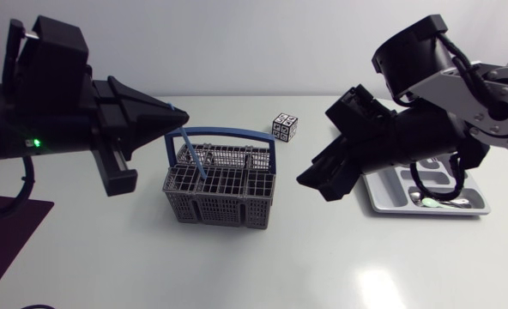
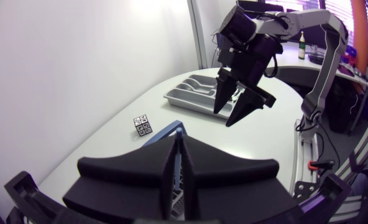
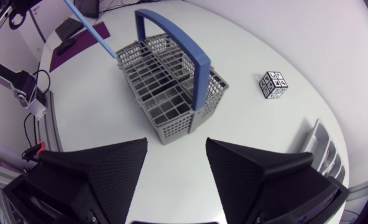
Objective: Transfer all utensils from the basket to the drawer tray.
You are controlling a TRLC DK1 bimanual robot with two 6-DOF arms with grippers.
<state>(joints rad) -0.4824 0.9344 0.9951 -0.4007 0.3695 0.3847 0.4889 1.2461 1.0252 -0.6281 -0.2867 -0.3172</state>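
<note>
Grey basket (image 1: 224, 209), blue utensil (image 1: 194, 156) tilted, grey tray (image 1: 383, 209)

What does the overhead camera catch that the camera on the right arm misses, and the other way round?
Only the overhead view shows the left hand, closed on the top of a blue utensil, and the cutlery lying in the tray. Only the right wrist view shows the textured inner faces of the right hand, its fingers standing apart. Both show the blue-handled grey basket, the blue utensil at it, the patterned cube and at least an edge of the tray.
</note>
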